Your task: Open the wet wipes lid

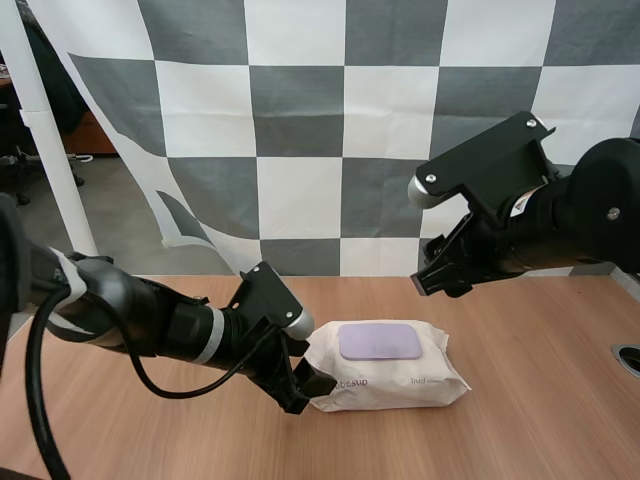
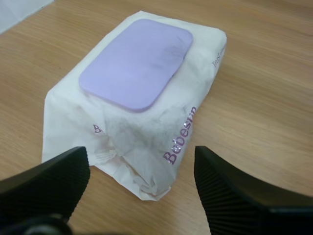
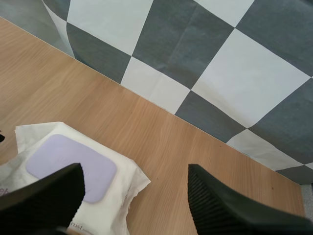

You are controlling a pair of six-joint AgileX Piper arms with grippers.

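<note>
Claws both released, lid (image 1: 380,341) down flat

My left claw (image 1: 305,385) sits low at the end of the pack of wet wipes (image 1: 390,378), fingers (image 2: 46,181) spread to either side of it, grasping nothing. My right claw (image 1: 435,280) hangs released above the tabletop (image 1: 540,400), behind the pack. I judge it best to pinch the pack's end first, then hook the lid's edge with the right, lifting gently.

Wooden table (image 1: 545,420); white wet wipes pack (image 1: 425,382) lying flat on it, purple lid (image 1: 379,341) up, closed.
</note>
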